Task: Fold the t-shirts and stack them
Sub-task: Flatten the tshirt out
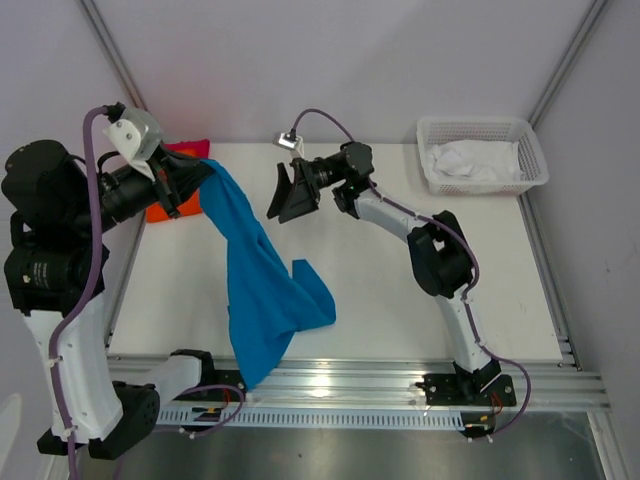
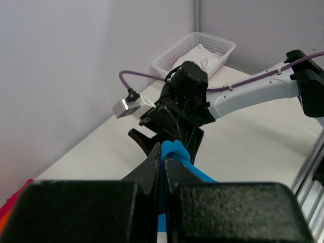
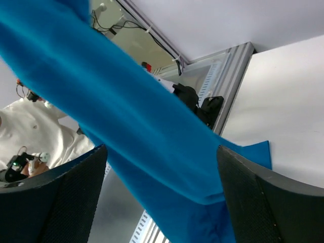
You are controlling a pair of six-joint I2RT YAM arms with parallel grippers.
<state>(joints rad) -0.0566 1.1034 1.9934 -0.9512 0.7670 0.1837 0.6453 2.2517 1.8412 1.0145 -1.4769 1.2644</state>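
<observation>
1. Top external: the blue t-shirt [image 1: 255, 290] is hung from the left gripper [image 1: 197, 180] near the tabletop's far left corner, its tail draped over the near edge.
2. Left wrist: the jaws are pressed together on the cloth.
3. Right wrist: the right gripper [image 3: 162, 149] is spread and faced toward the cloth; an edge is best taken.

The left arm [image 1: 70, 330] is held raised, and the left gripper [image 1: 203, 180] is clamped tight on a pinch of the blue t-shirt [image 1: 262, 290]. The right arm [image 1: 440, 260] is extended toward it, raised and bent at the elbow. The jaws of the right gripper [image 1: 287, 193] are spread wide.
</observation>
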